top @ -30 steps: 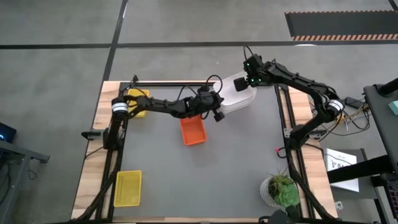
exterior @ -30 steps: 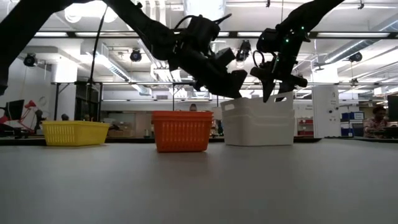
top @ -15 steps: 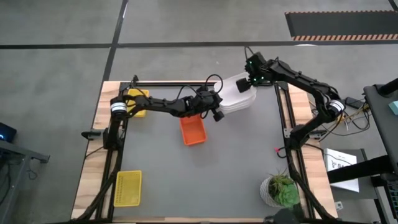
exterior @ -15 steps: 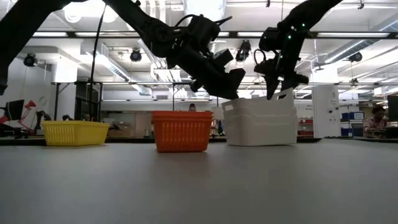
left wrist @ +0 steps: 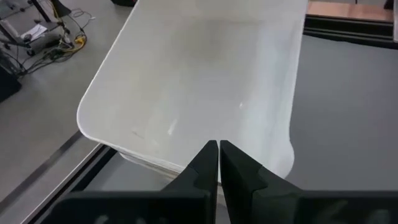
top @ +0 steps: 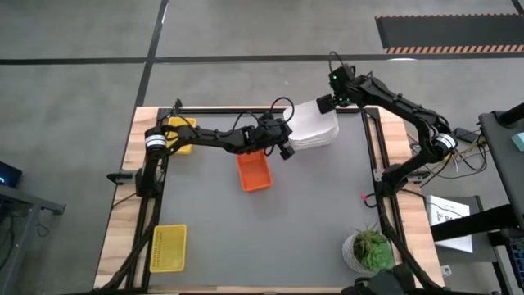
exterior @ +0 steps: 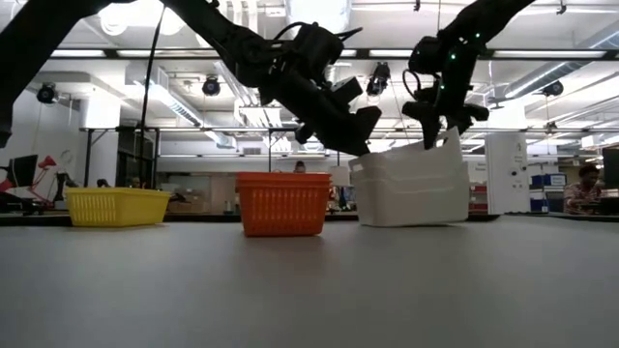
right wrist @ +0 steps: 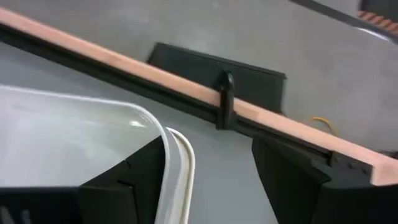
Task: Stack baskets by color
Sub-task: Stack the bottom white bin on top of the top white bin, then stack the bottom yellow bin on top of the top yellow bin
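A stack of white baskets (top: pixel 315 129) (exterior: pixel 406 188) stands at the table's far middle, and its top basket is tilted, its right end raised. My left gripper (top: pixel 290 139) (left wrist: pixel 219 149) is shut at the stack's left rim. My right gripper (top: pixel 326 105) (right wrist: pixel 208 142) is open at the stack's far right corner, astride the wall of the top basket. An orange basket (top: pixel 254 172) rests on the table beside the stack, on its near left. One yellow basket (top: pixel 168 247) lies at the near left, another (top: pixel 182 133) at the far left under my left arm. My left gripper lays its shut fingertips (left wrist: pixel 214 155) on the stack's left rim (left wrist: pixel 186 163), coming slanting down from the table's left. Which basket's rim they press, I cannot tell. My right gripper has one finger (right wrist: pixel 134 177) inside the top white basket and the other (right wrist: pixel 286 180) outside, astride the rim's corner (right wrist: pixel 166 146). It slants down from above. That end of the basket is raised off the stack while the left end stays down.
A potted green plant (top: pixel 370 250) stands at the near right corner. The table's far edge rail (right wrist: pixel 186 81) runs close behind the white stack. Open grey mat lies across the middle and near part of the table.
My right gripper has gone up and toward the table's far right corner, jaws still wide. The top white basket's right end has risen with it, so the basket now tilts, and it has slid a little to the right.
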